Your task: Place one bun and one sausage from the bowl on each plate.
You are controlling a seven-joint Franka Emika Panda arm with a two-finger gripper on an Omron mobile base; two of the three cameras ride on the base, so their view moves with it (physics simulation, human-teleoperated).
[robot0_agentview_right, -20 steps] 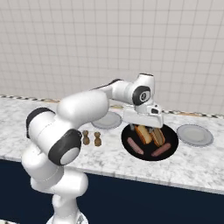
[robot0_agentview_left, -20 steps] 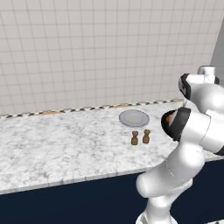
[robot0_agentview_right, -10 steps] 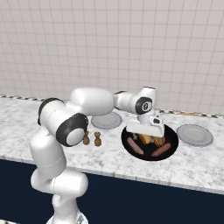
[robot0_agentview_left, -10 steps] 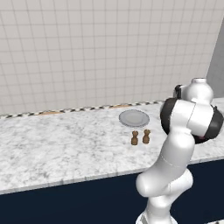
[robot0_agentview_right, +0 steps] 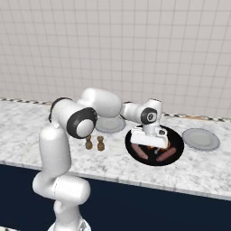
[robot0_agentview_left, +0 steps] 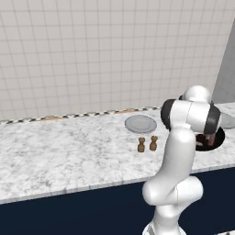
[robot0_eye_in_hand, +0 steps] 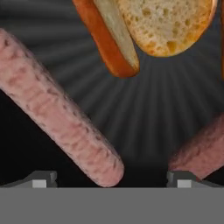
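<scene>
The scene is lit evenly and brightly from above, with no glare seen on the tiled wall (robot0_agentview_left: 101, 50) or the marble worktop (robot0_agentview_left: 69, 151). Only faint, soft shadows are cast under the shakers (robot0_agentview_left: 147, 144). The hand view is rendered softly, and the sausage (robot0_eye_in_hand: 61, 113) at lower left is shown slightly blurred.

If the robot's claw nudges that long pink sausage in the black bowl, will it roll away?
Probably. The sausage is a smooth round cylinder lying loose on the bowl, so a sideways nudge would likely roll it. The bowl's curved floor may bring it back toward the middle. It looks firm rather than floppy, so the open gripper closing across its width should hold it, though rounded sides might slip.
</scene>
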